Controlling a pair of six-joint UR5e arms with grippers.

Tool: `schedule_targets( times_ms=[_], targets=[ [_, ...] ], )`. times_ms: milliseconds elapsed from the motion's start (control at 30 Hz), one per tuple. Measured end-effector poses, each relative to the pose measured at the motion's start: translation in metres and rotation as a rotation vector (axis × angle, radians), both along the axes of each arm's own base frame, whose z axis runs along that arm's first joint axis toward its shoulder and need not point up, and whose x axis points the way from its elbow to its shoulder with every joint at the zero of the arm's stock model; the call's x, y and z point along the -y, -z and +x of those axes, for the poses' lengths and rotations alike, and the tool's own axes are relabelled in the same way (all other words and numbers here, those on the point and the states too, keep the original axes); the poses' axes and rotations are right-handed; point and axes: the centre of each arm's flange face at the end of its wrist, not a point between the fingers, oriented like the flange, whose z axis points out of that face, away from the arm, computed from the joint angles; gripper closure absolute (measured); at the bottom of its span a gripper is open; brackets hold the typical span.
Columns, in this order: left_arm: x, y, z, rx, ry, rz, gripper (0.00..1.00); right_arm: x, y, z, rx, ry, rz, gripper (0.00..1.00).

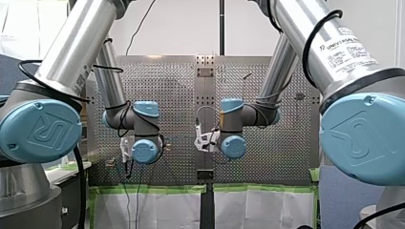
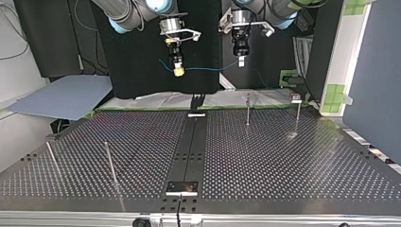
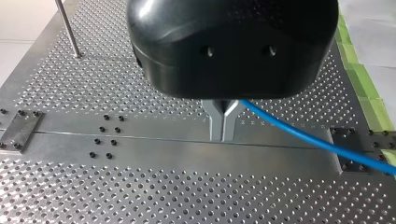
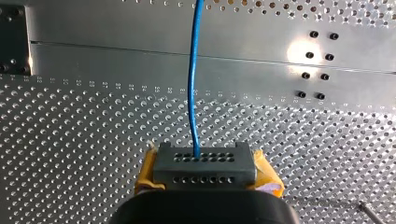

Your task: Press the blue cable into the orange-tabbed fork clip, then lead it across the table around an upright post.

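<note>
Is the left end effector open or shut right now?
Shut: the left end effector has its metal fingers pressed together, pinching the blue cable.

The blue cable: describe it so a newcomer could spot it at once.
In the top view, look above the far edge of the perforated table, where both arms hang. The blue cable sags between my right gripper and my left gripper, each shut on it. Unlike the grey posts below, it is thin, blue and slack.
</note>
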Motion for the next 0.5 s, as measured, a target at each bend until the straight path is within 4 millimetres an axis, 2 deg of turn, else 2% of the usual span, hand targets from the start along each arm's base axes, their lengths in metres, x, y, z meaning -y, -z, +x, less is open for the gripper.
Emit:
schedule_targets(
  times_ms=[233, 500],
  targets=[
    [-0.004, 0.006, 0.001, -0.023, 0.0, 0.023, 1.0, -0.001, 0.001, 0.002, -0.004, 0.0, 0.002, 1.0],
    [-0.021, 0.023, 0.013, -0.08, -0.003, 0.06, 1.0, 0.003, 0.026, 0.007, -0.058, 0.051, 0.05, 1.0]
  ],
)
